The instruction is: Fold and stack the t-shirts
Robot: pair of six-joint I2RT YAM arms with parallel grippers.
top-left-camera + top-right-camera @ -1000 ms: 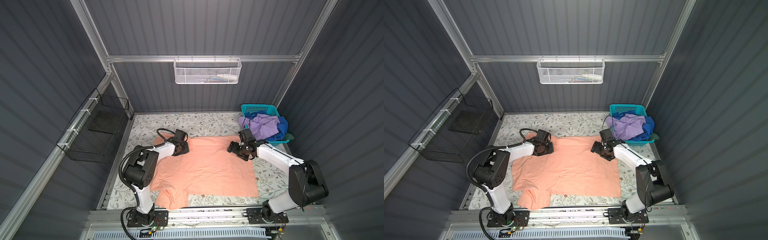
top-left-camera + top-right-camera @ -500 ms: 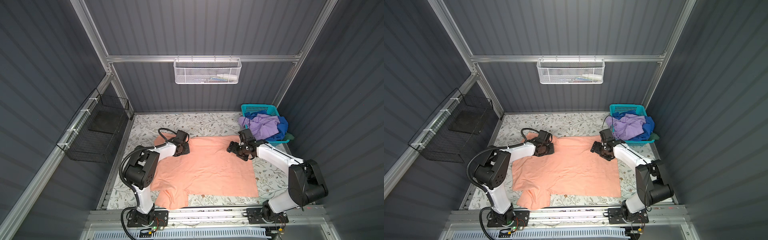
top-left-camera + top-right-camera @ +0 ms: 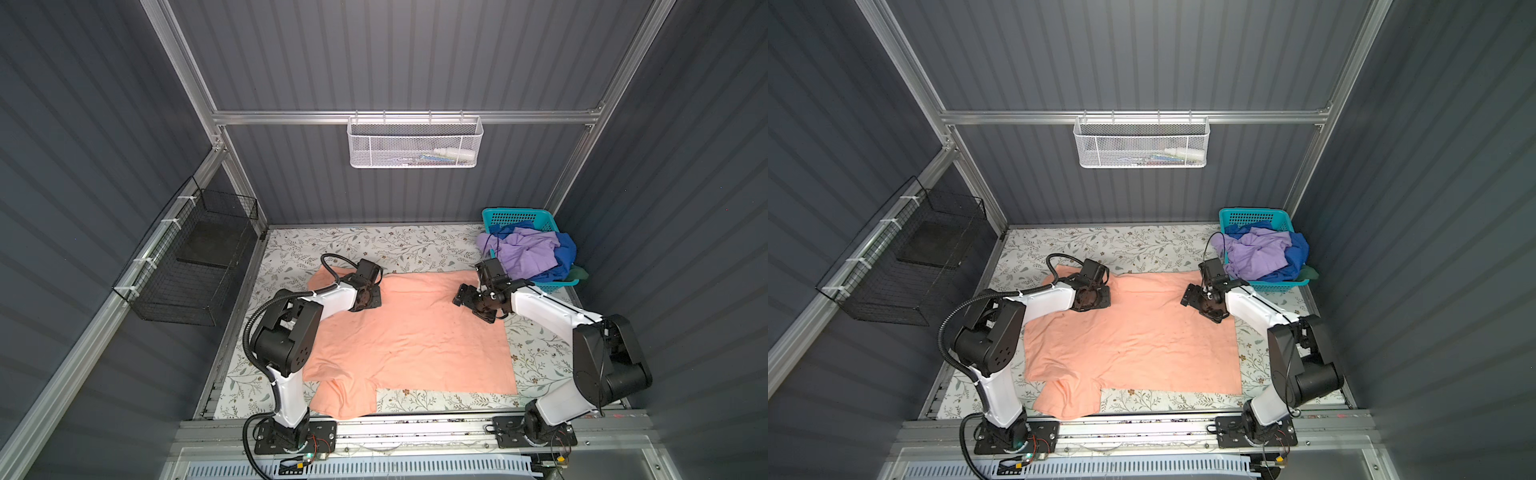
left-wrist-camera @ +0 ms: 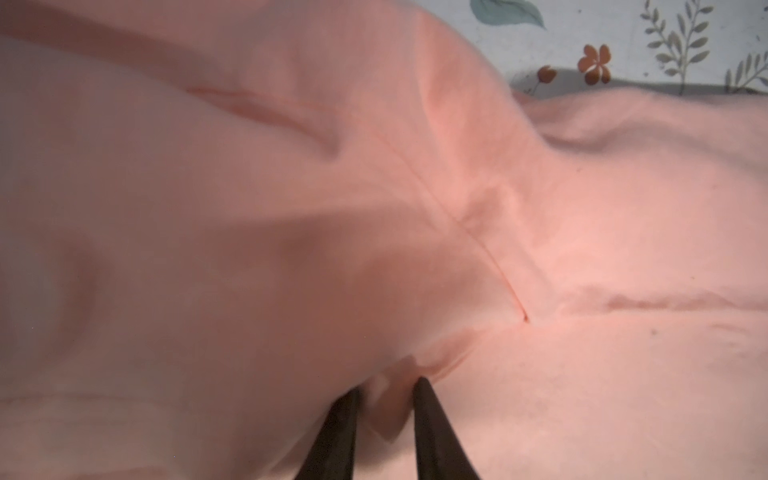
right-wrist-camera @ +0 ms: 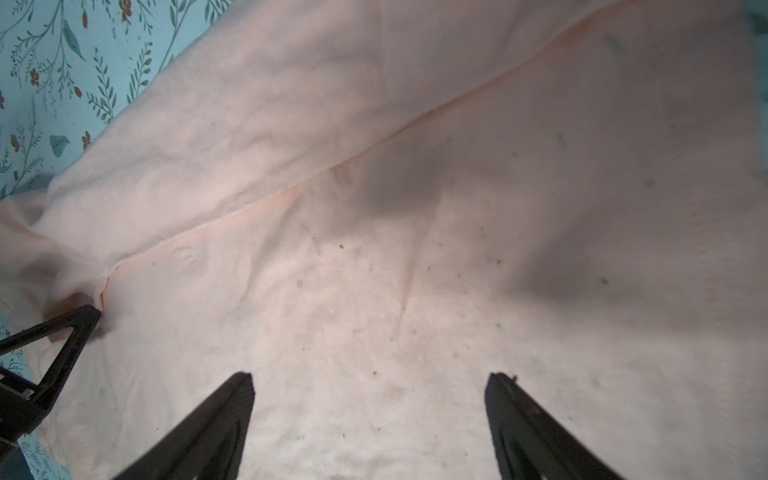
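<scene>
A peach-orange t-shirt (image 3: pixel 415 340) (image 3: pixel 1133 345) lies spread flat on the floral table, with one sleeve toward the front left. My left gripper (image 3: pixel 370 300) (image 3: pixel 1091 300) sits low on the shirt's far left part. In the left wrist view it (image 4: pixel 388 384) is still slightly open around a small raised fold of the peach cloth (image 4: pixel 291 208) beside a seam. My right gripper (image 3: pixel 471 307) (image 3: pixel 1200 309) hovers over the shirt's far right part. Its jaws (image 5: pixel 370 380) stand open, with only flat cloth (image 5: pixel 415 249) between them. Lavender (image 3: pixel 525 253), royal blue (image 3: pixel 565 253) and dark green (image 3: pixel 579 272) t-shirts are heaped together at the back right.
The heap fills a teal plastic basket (image 3: pixel 515 216) in the back right corner, just behind my right wrist. A black wire basket (image 3: pixel 195 257) hangs on the left wall. A white mesh basket (image 3: pixel 415 141) hangs on the back rail. The arm bases stand on the front rail (image 3: pixel 415 432).
</scene>
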